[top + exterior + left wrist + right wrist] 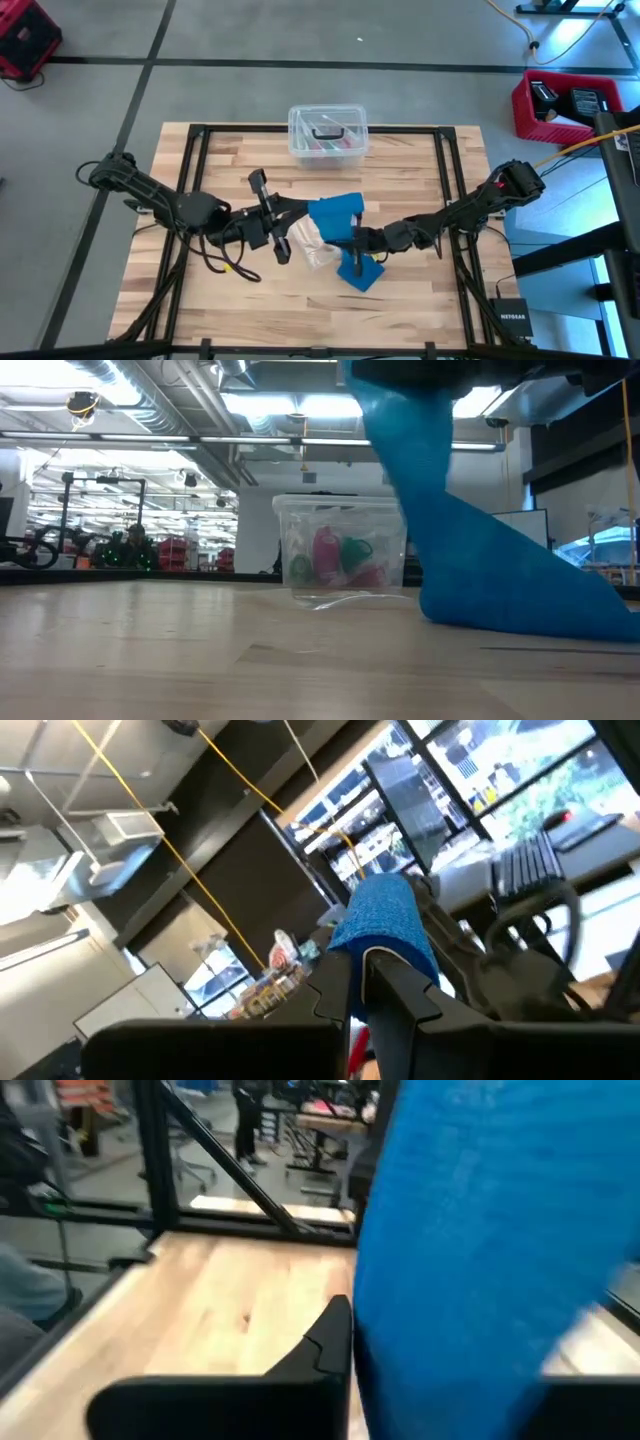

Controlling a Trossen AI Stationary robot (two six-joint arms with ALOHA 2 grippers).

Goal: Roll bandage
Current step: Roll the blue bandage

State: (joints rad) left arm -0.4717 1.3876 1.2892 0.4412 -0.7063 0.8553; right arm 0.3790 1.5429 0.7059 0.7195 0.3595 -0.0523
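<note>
Bandage (335, 215): partly rolled, pinched by left gripper (365, 982) and right gripper (355, 240) mid-table; loose tail unrolled.

- I count one blue bandage (337, 218).
- I see one clear lidded box (328, 135).
- I count one small clear plastic bag (311, 246).
- I see two arms, one set of jaws each.
- Two red crates sit on the floor.

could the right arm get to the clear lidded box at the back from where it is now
Probably not right away: the right gripper is shut on the bandage. The box sits apart at the far edge with bare table between.
</note>
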